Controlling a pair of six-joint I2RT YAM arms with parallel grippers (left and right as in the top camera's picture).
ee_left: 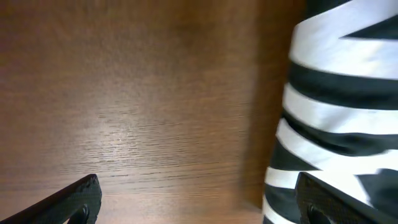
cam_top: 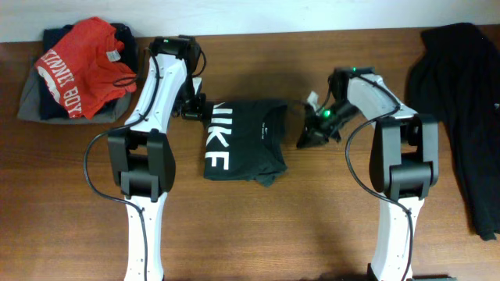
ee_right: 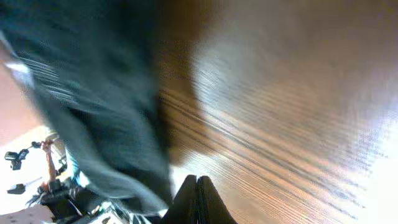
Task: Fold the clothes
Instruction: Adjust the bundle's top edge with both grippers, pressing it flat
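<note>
Overhead, shirt: black NIKE T-shirt [cam_top: 262, 136] lies folded in a compact block mid-table [cam_top: 250, 226], between both arms.
Left gripper [cam_top: 191, 109]: at the shirt's far left corner, fingers [ee_left: 68, 205] spread wide, holding nothing.
Right gripper [cam_top: 311, 139]: just right of the shirt, fingers pressed together, no cloth seen between them.
Surroundings: red tee [cam_top: 86, 66] on a pile far left; dark garment [cam_top: 457, 101] at right edge.

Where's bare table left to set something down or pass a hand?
Widest: the table front, between the left arm and right arm, in front of the folded black T-shirt. Also front-left, before the red tee pile. Crowded: both shirt sides, and the right edge, covered by the black garment.
</note>
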